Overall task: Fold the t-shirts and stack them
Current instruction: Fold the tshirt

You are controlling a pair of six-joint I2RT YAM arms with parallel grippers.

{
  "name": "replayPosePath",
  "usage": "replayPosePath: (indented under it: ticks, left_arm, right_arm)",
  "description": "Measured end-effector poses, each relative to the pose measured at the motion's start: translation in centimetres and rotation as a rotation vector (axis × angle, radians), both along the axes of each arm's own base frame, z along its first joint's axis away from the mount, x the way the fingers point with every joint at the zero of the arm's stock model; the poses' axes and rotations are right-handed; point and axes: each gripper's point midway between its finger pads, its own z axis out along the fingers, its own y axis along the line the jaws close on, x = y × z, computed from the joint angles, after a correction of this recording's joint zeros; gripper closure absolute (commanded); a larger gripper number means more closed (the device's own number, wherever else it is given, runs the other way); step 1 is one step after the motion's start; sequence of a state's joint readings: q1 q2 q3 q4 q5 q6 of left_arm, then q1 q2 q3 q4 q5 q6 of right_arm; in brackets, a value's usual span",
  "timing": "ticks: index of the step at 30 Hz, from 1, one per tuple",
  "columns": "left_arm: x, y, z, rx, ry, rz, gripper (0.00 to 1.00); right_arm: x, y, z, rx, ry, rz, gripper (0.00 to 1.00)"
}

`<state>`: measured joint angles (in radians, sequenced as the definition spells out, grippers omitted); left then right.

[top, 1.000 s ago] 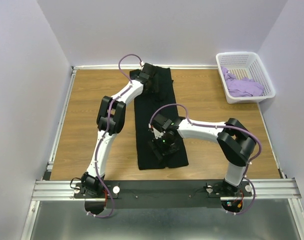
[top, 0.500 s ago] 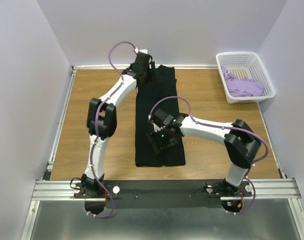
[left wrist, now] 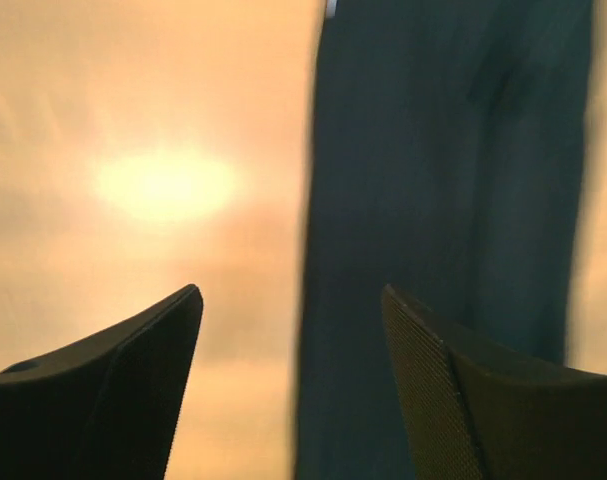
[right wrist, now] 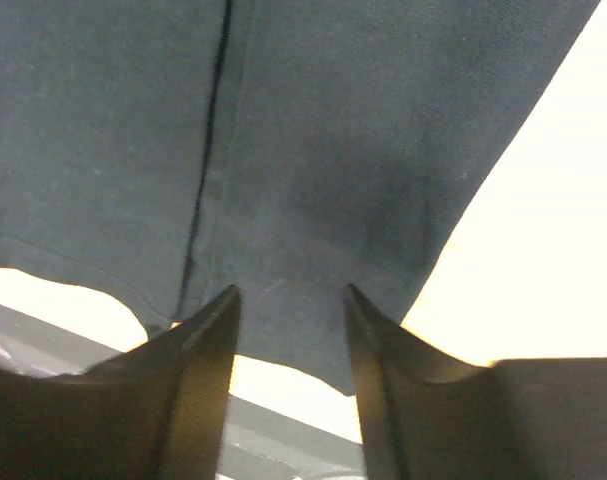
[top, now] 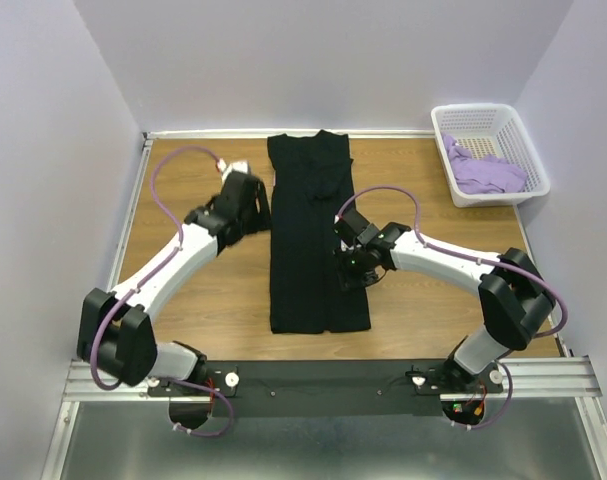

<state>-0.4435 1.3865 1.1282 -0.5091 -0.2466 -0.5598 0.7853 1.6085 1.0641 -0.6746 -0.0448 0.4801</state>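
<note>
The black t-shirt [top: 308, 240] lies flat as a long narrow strip running from the far edge of the table toward me. My left gripper [top: 251, 205] hovers just left of the strip, open and empty. In the left wrist view the left gripper [left wrist: 288, 292] frames bare wood and the black cloth's [left wrist: 453, 160] left edge. My right gripper [top: 351, 272] sits low over the strip's right edge. In the right wrist view the right gripper [right wrist: 288, 292] has its jaws partly apart, with black cloth [right wrist: 313, 130] under them and none pinched. The lavender t-shirt [top: 488, 172] lies crumpled in the basket.
A white lattice basket [top: 463, 115] stands at the far right corner against the wall. The wooden table [top: 423, 180] is walled on the left, back and right. A metal rail [top: 333, 378] carrying both arm bases runs along the near edge.
The left arm has pulled back from the shirt's far end to its left side. The right gripper has shifted to the shirt's right edge, and its jaws have narrowed.
</note>
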Motion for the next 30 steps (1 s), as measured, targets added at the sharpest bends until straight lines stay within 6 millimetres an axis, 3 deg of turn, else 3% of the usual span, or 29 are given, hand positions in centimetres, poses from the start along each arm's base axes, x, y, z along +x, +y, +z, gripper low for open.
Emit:
replayPosePath:
  ticks: [2,5,11,18,30]
  left_arm:
    - [-4.7,0.1,-4.2,0.015,0.133,-0.04,0.23]
    - [-10.5,-0.6,-7.1,-0.006,0.252,-0.106,0.23]
    - [-15.8,-3.0,-7.6,-0.09,0.322,-0.199,0.23]
    - [-19.6,-4.4,-11.3,-0.04,0.483,-0.252,0.23]
    - [-20.3,-4.1,-13.0,-0.002,0.547,-0.23,0.27]
  right_arm:
    - [-0.1,-0.1,-0.1,-0.004,0.002,-0.005,0.51]
    - [-0.4,-0.4,-0.5,-0.007,0.011,-0.02,0.46]
    - [-2.1,-1.9,-0.8,-0.008,0.039,-0.078,0.42]
    - [-4.5,-4.0,-1.6,-0.034,0.089,-0.136,0.41]
    - [-6.7,-5.7,-3.2,-0.078,0.155,-0.162,0.41]
